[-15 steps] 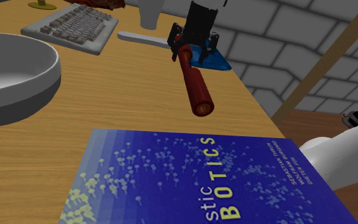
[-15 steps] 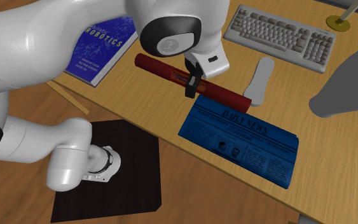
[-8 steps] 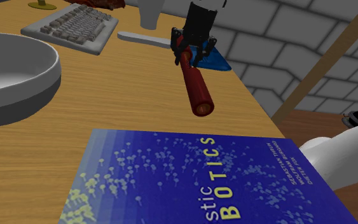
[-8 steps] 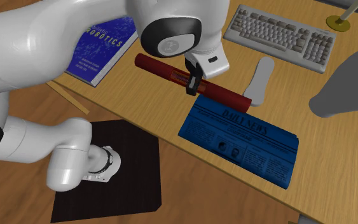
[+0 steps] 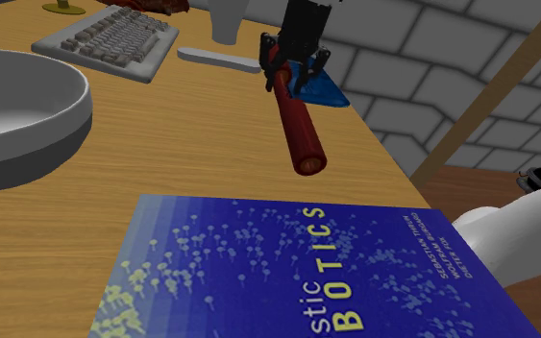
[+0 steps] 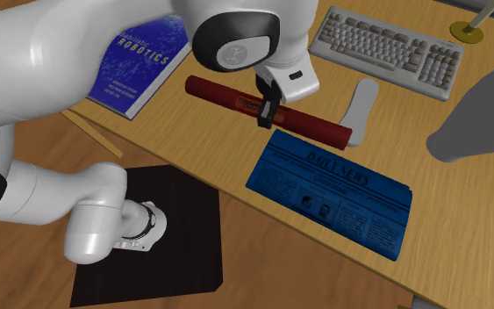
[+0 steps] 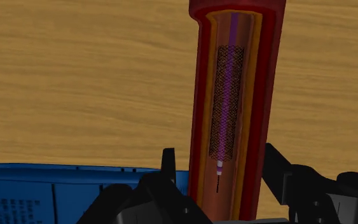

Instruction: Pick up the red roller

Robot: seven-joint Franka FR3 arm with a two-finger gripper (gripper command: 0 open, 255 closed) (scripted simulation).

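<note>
Jaws closed on the red roller [image 5: 299,127], clasping it near mid-length. In the wrist view the two black fingers [image 7: 275,167] press against either side of the cylinder [image 7: 231,108]. The roller lies roughly level over the wooden table [image 5: 210,154], close to the table's edge. In the second exterior view, one end of the roller [image 6: 220,91] points toward the blue book [image 6: 144,60]. The other end lies beside the white flat object [image 6: 360,104].

Hidden or uncertain:
- The arm's white wrist covers the upper part of the jaws in the second exterior view.
- It cannot be told whether the roller touches the table or hangs just above it.
- In the wrist view the roller's face shows a dark red border, an orange-brown band, a purple stripe and a dark mesh patch. What the patch is cannot be made out.
- The roller's far end is cut off by the wrist view's frame.
- The book [image 5: 297,278] runs off the shoulder view's lower edge, with only "stic" and "BOTICS" of its title readable.
- The blue newspaper [image 6: 332,195] shows only a corner [image 5: 330,92] behind the jaws in the shoulder view. An edge of it [image 7: 50,191] shows next to the fingers in the wrist view.
- The grey keyboard [image 5: 110,40] lies at the table's far side, with a yellow base [image 6: 468,32] beyond it, its upper part cut off.

Containers: the grey bowl [image 5: 28,120] is cropped at the shoulder view's left. The part of its inside that shows is plain grey.
</note>
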